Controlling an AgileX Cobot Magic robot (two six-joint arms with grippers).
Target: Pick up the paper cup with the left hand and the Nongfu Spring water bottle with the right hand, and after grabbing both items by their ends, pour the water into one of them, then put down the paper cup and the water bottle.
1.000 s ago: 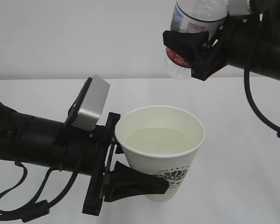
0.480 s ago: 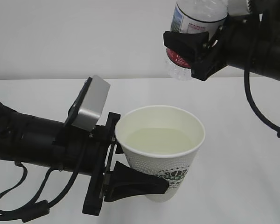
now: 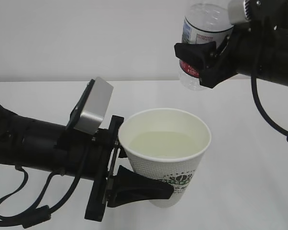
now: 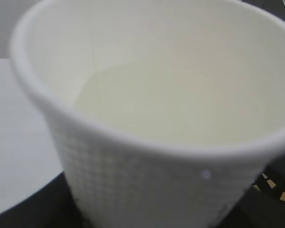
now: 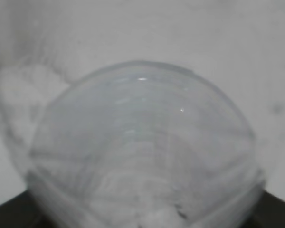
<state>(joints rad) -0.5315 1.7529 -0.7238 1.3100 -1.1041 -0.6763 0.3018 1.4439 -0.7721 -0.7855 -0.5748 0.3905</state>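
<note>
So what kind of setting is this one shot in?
Probably a lab or test bench: a bare white table against a plain white wall, with only the paper cup and water bottle in view.

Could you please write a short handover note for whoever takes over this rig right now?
Left end effector: shut on the paper cup, held upright above the table.
Right end effector: shut on the Nongfu Spring water bottle, held above and behind the cup, not pouring.
Done: water is in the cup.
Left: set the cup and the bottle down, then release both.
</note>
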